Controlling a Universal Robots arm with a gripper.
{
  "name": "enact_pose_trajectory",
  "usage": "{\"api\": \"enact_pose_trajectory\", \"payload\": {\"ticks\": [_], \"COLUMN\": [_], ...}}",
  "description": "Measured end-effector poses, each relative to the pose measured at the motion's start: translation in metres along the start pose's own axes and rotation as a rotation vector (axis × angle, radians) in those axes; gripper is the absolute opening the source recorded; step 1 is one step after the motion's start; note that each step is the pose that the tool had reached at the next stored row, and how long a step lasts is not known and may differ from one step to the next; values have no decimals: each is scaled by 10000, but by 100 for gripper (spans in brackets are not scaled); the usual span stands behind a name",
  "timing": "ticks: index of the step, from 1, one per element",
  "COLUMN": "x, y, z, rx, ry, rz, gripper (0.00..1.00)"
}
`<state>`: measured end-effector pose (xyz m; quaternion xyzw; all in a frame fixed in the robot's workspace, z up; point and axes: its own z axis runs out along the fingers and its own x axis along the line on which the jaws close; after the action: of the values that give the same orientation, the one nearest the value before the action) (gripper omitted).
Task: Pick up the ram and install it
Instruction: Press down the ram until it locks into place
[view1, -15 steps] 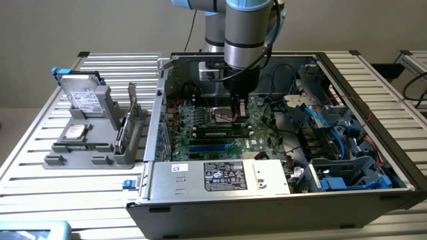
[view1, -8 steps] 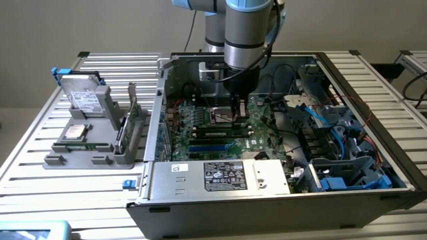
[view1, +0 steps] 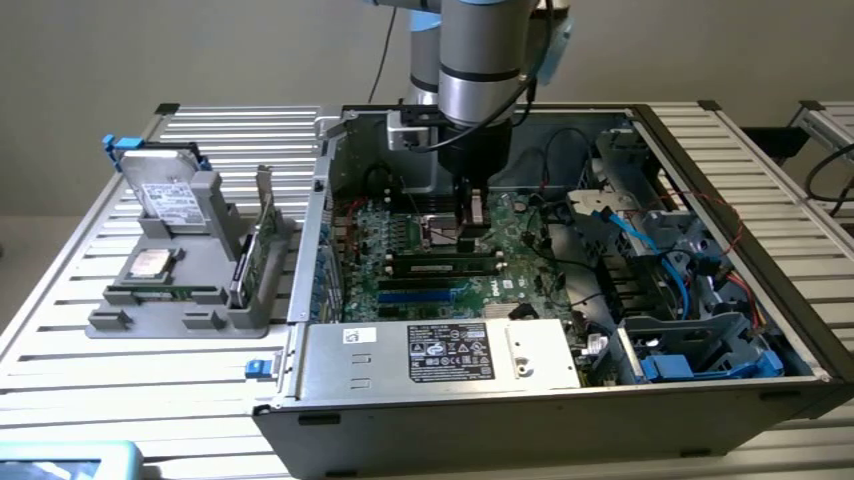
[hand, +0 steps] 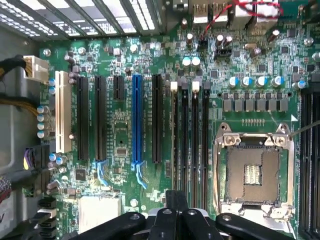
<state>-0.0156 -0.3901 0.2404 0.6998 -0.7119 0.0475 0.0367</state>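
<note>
The ram (view1: 447, 267), a long narrow stick with dark chips, stands on edge in one of the motherboard's black slots inside the open computer case (view1: 747, 300). My gripper (view1: 470, 240) hangs straight down just above and behind it, and I cannot tell whether it touches the stick. In the wrist view the gripper (hand: 176, 200) is shut, its tips pressed together at the near end of the row of black slots (hand: 190, 145). The empty processor socket (hand: 255, 170) lies beside those slots. I cannot pick out the ram among the slots in the wrist view.
A grey fixture (view1: 200, 320) on the slatted table, at the exterior view's left, holds a hard drive (view1: 167, 195), a silver processor chip (view1: 147, 263) and a tall green card with a bracket (view1: 260, 235). Cables and blue drive bays (view1: 681, 300) crowd the case's right side. The power supply (view1: 441, 350) sits in front.
</note>
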Motion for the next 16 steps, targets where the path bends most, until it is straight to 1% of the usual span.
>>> {"api": "enact_pose_trajectory", "payload": {"ticks": [4, 6, 9, 12, 16], "x": [3, 4, 4, 2, -2], "y": [160, 233, 312, 352, 362], "z": [-3, -3, 8, 32, 69], "rx": [35, 65, 103, 121, 126], "ry": [1, 1, -1, -1, 0], "rz": [3, 7, 11, 14, 12], "gripper": [11, 11, 11, 11, 11]}}
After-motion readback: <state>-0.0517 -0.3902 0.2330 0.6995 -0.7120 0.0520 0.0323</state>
